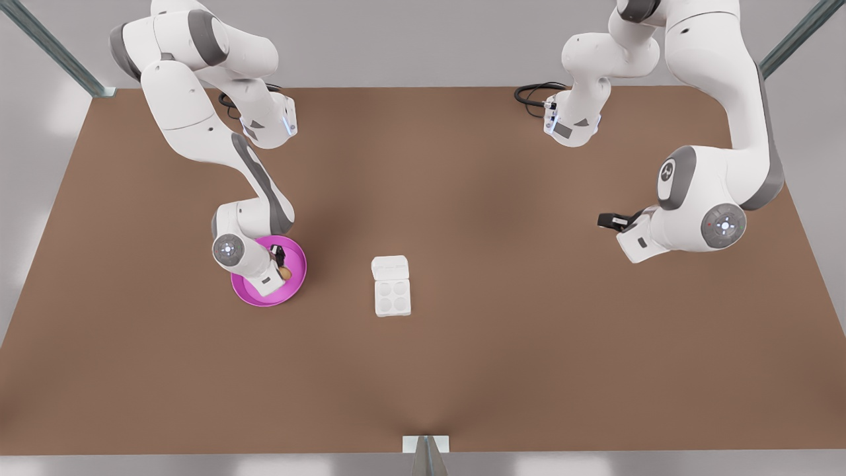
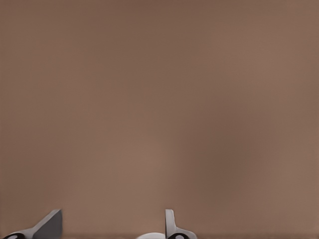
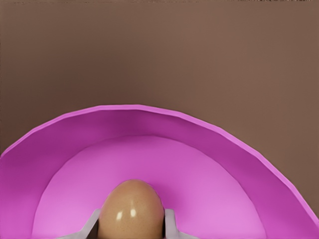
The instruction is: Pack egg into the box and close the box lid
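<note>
Right claw (image 1: pixel 280 264) closes around the egg (image 3: pixel 131 209) on the pink plate (image 1: pixel 294 281), left of the desk's centre. Left claw (image 2: pixel 113 226) waits wide. Weak grip could drop the egg before the box (image 1: pixel 392 297).

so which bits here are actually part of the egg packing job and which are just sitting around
In the job:
egg, between the right gripper fingers
box, cups empty
box lid, open
left gripper, open, waiting over bare table

Just about:
pink plate under the egg
</note>
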### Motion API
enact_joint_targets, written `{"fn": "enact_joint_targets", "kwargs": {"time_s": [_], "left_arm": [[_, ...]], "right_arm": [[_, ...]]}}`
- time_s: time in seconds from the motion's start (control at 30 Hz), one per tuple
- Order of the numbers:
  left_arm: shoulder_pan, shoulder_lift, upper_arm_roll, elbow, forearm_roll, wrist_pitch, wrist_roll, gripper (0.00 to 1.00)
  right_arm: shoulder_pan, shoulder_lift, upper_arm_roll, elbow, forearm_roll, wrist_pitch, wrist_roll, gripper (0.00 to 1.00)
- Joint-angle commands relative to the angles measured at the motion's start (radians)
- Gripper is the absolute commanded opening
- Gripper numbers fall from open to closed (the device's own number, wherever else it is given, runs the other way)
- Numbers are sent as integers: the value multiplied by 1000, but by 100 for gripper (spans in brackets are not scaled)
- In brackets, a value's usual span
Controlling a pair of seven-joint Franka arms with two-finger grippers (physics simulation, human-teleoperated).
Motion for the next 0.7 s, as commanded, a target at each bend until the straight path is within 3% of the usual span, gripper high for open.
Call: {"fn": "enact_joint_targets", "kwargs": {"time_s": [0.0, 0.2, 0.37, 0.67], "left_arm": [[-1, 1, -1, 0, 0, 1, -14, 100], [-1, -2, -1, 3, 2, -2, -25, 100], [2, -2, -21, 30, 2, -22, -66, 100], [7, 9, -21, 28, 2, -14, -65, 100]], "right_arm": [[0, -2, 0, 0, 17, -18, 2, 47], [-6, -50, 5, 36, 60, -170, -8, 47], [20, -27, 6, 221, 261, -418, 25, 46], [74, 162, 20, 576, 694, -724, 612, 46]]}}
